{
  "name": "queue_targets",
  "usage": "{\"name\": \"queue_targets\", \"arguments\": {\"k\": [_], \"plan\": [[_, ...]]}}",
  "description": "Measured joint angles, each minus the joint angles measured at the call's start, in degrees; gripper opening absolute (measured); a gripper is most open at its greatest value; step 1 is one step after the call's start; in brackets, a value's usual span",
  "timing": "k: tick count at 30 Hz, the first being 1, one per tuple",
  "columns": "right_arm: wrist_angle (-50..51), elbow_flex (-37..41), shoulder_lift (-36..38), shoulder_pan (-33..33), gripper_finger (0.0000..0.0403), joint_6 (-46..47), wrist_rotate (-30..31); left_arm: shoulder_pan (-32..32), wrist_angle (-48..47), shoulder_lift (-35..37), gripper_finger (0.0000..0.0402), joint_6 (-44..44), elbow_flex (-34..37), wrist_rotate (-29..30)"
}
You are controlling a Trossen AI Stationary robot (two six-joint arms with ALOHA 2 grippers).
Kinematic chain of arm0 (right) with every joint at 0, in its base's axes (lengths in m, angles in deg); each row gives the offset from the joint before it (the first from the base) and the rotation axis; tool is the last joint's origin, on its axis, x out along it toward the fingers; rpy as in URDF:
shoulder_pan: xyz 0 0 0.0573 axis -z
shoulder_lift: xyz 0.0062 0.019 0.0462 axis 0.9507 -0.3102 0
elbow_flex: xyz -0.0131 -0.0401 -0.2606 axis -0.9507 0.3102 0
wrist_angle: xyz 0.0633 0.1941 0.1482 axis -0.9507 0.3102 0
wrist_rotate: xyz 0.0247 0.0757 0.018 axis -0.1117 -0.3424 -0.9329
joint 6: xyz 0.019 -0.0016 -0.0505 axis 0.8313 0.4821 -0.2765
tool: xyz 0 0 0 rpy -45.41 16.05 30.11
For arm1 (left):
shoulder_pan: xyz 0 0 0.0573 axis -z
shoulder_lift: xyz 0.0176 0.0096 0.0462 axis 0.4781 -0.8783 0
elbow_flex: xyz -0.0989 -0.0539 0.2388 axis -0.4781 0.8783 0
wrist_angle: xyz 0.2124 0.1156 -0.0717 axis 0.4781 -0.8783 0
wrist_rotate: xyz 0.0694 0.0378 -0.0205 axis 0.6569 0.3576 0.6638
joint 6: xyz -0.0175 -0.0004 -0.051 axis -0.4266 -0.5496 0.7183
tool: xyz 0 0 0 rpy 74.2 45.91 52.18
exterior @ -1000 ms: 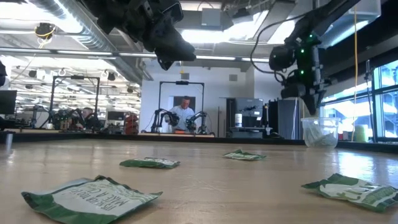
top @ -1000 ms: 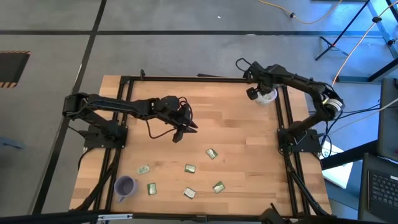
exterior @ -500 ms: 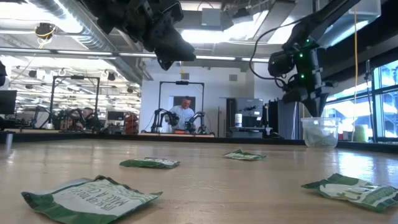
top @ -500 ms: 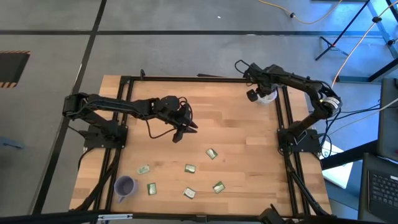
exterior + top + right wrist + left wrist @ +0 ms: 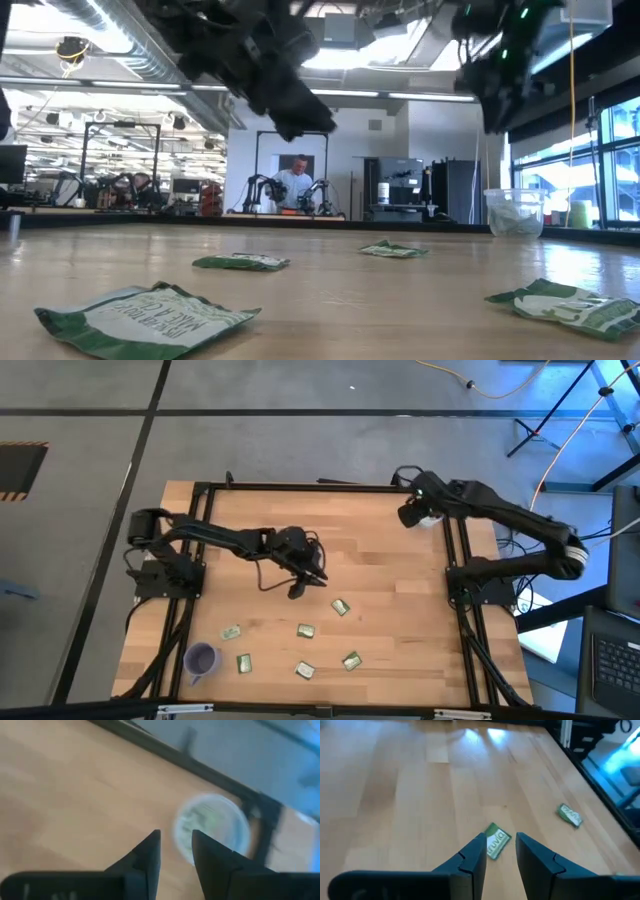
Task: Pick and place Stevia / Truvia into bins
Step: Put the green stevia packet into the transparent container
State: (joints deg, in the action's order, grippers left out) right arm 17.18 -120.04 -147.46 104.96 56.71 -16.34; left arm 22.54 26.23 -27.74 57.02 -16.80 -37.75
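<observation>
From above, your left pincer (image 5: 297, 589) hangs over the middle of the wooden surface (image 5: 380, 560), just beside one Truvia sachet (image 5: 341, 607). Five more sachets lie nearer the front edge, and the purple cup (image 5: 201, 658) stands at the front left corner. Your right pincer (image 5: 408, 516) is at the far right corner, next to the translucent white cup (image 5: 433, 516).

At surface height you see sachets lying flat across the wood, the nearest one (image 5: 146, 318) at the front left, and the white cup (image 5: 515, 213) standing on the right with pale contents inside. Both arms are up high here.

Through the left wrist camera, your left pincer (image 5: 500, 846) stands open with nothing between its fingers, and a sachet (image 5: 496, 840) lies on the wood just beyond the tips; another (image 5: 569, 814) lies farther off.

Through the right wrist camera, your right pincer (image 5: 175, 845) is parted and holds nothing, above the white cup (image 5: 212, 827), which has sachets in it.
</observation>
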Motion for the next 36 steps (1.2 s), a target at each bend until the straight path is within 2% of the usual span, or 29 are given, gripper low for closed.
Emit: {"name": "queue_targets", "arguments": {"k": [3, 6, 12, 19, 23, 32, 36], "plan": [[-2.4, 0.0, 4.1, -6.9, 0.0114, 0.4, -0.1, 1.6, 0.4, -4.9, 0.0098, -2.9, -3.6, 4.1], [-5.2, 0.0, 7.1, -12.9, 0.0114, 1.2, 0.0, 3.0, -3.4, -10.0, 0.01, -6.1, -8.1, 8.0], [-6.8, 0.0, 9.3, -19.7, 0.0113, 1.6, 0.0, 4.8, -8.3, -17.7, 0.0126, -8.4, -14.4, 8.5], [-6.8, 0.0, 8.9, -21.4, 0.0113, 1.5, 0.1, 6.4, -8.3, -22.6, 0.014, -8.1, -17.4, 6.9], [-6.7, 0.0, 8.9, -21.4, 0.0113, 1.4, 0.1, 6.3, -8.0, -24.2, 0.0136, -7.1, -18.1, 10.1], [-6.4, 0.0, 8.7, -21.4, 0.0113, 1.1, 0.1, 6.3, -6.1, -27.3, 0.0132, -4.4, -18.2, 9.8], [-6.4, 0.0, 8.7, -21.4, 0.0113, -0.1, 0.1, 6.3, -6.4, -28.0, 0.0113, -4.5, -18.3, 9.8]]}}
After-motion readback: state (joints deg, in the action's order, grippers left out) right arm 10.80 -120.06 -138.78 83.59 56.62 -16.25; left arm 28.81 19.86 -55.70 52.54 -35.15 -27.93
